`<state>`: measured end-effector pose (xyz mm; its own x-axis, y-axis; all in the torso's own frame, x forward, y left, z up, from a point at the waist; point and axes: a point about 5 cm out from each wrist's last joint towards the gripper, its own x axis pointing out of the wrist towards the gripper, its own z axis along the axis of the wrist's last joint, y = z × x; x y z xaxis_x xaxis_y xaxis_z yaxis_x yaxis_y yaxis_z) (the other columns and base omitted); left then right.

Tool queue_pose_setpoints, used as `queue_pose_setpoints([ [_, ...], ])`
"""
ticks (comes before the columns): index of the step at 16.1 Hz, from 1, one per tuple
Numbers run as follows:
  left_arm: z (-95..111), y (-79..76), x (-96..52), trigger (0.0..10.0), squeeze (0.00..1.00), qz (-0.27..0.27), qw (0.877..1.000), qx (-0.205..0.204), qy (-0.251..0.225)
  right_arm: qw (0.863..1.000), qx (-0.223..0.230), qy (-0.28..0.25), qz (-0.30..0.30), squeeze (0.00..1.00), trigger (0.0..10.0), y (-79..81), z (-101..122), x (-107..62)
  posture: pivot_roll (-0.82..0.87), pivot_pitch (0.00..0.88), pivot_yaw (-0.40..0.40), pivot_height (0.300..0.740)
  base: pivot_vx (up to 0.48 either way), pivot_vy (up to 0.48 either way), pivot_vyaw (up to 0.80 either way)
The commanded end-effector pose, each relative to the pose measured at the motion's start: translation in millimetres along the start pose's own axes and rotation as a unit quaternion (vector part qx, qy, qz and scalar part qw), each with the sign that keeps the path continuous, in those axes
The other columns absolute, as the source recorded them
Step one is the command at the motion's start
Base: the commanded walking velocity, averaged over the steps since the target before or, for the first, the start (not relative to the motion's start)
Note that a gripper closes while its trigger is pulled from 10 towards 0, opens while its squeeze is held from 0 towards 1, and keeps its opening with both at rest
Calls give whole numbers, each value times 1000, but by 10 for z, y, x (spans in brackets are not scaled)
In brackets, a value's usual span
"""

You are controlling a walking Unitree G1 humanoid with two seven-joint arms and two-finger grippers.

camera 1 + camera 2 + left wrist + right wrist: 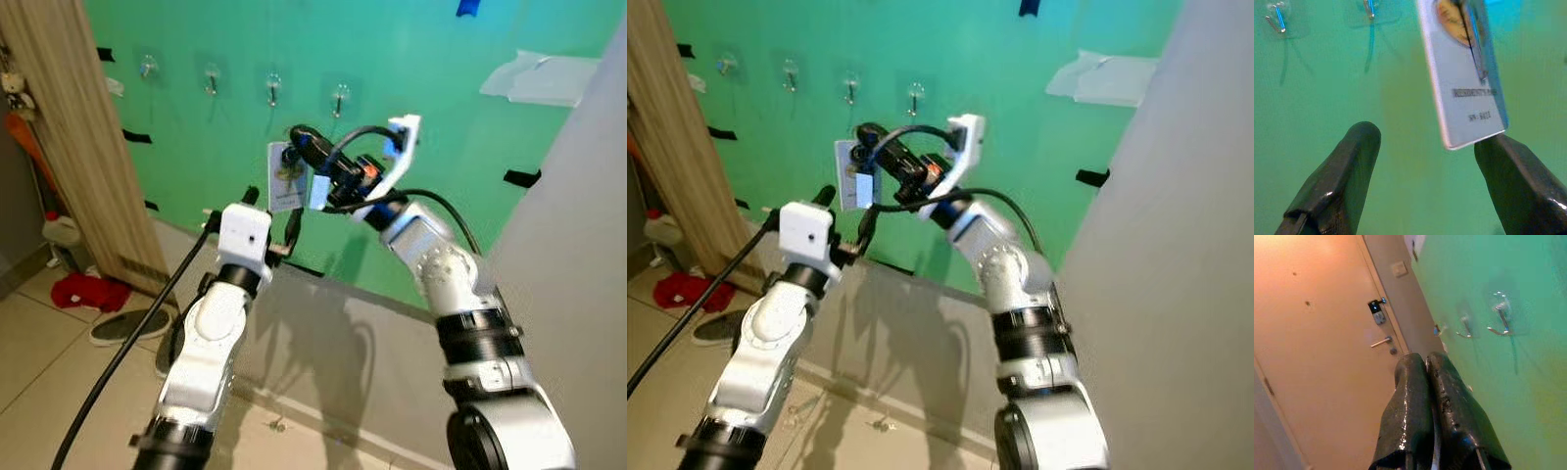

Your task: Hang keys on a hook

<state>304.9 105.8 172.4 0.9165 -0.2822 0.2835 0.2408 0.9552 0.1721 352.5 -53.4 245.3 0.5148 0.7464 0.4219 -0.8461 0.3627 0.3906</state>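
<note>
Four clear hooks are stuck in a row on the green wall, among them one (273, 88) just above the keys and one (340, 96) to its right. My right gripper (302, 137) is raised close to the wall below them. It is shut on the keys, whose white tag (287, 176) hangs down. In the right wrist view the fingers (1415, 396) press together, with hooks (1501, 320) ahead. My left gripper (272, 211) is open just beneath the tag. The tag's (1464, 73) lower corner hangs by one finger (1518, 181).
A wooden panel (69, 137) leans at the left. A red cloth (88, 291) and slippers (122, 325) lie on the tiled floor. A grey ledge (343, 333) runs under the green wall, a grey wall (578, 245) rises on the right, and white paper (539, 78) is taped high up.
</note>
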Motion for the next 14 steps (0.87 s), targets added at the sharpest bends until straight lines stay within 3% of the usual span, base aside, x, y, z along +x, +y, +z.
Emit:
queue_pose_setpoints([
  [1, 67, -52, -2, 10000, 0, -16, 1000, 0, -13, 1000, -19, -9, 4, 0, 10000, -5, 65, 48, 6, 0, -64, 740, 0, 0, 0],
  [5, 78, -132, -67, 10000, 0, -41, 999, -7, -11, 995, -71, -45, -44, 0, 10000, -140, 243, 152, 22, 0, -79, 740, 0, 0, 0],
  [9, 68, -147, -106, 10000, 0, -44, 999, -14, -4, 993, -88, -73, -34, 0, 10000, -80, 386, 165, 12, 0, -79, 740, 0, 0, 0],
  [12, 67, -187, -108, 10000, 0, -50, 999, -19, -2, 993, -78, -86, -17, 0, 10000, -8, 446, 147, 1, 0, -73, 740, 0, 0, 0],
  [14, 65, -198, -96, 10000, 0, -54, 998, -22, -1, 994, -57, -92, -27, 0, 10000, -45, 468, 113, -7, 0, -67, 740, 0, 0, 0],
])
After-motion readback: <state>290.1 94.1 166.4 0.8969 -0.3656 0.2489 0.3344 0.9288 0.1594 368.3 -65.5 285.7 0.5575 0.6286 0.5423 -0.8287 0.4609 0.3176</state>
